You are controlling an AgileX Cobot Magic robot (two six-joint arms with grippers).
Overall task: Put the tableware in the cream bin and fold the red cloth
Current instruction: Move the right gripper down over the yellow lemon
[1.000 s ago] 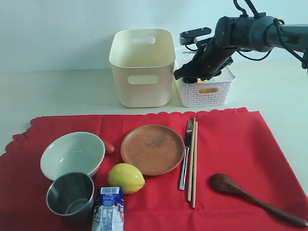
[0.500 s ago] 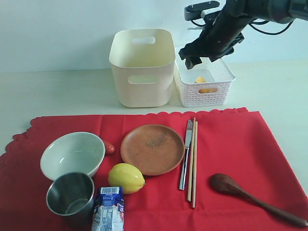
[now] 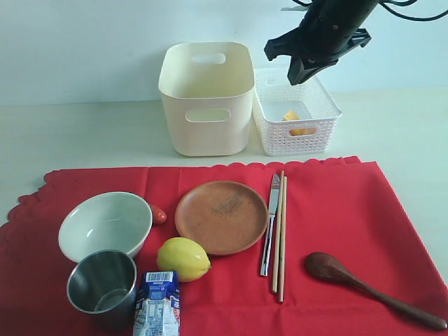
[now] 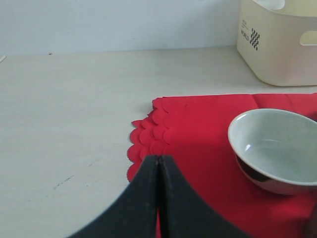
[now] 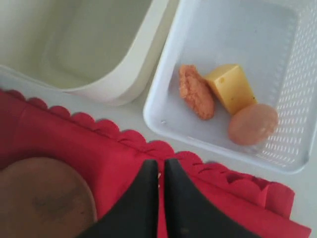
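Pale tabletop (image 3: 84, 133) under cloth (image 3: 336, 203). With left gripper (image 4: 158, 166) and right gripper (image 5: 161, 168) closed on nothing: probably best to open right, straddle plate (image 3: 222, 217) rim squarely, lift clear into cream bin (image 3: 206, 98).

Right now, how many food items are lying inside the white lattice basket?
3: an orange crumbly piece, a yellow cheese wedge beside it, and a pale egg next to the cheese. Part of the basket is out of frame, so more may be hidden.

Bowl (image 3: 105, 224), cup (image 3: 102, 287), plate (image 3: 221, 217), knife (image 3: 270, 224), chopsticks (image 3: 281, 238), spoon (image 3: 371, 287) rest on spread red cloth (image 3: 336, 210); cream bin (image 3: 207, 98) upright beyond.
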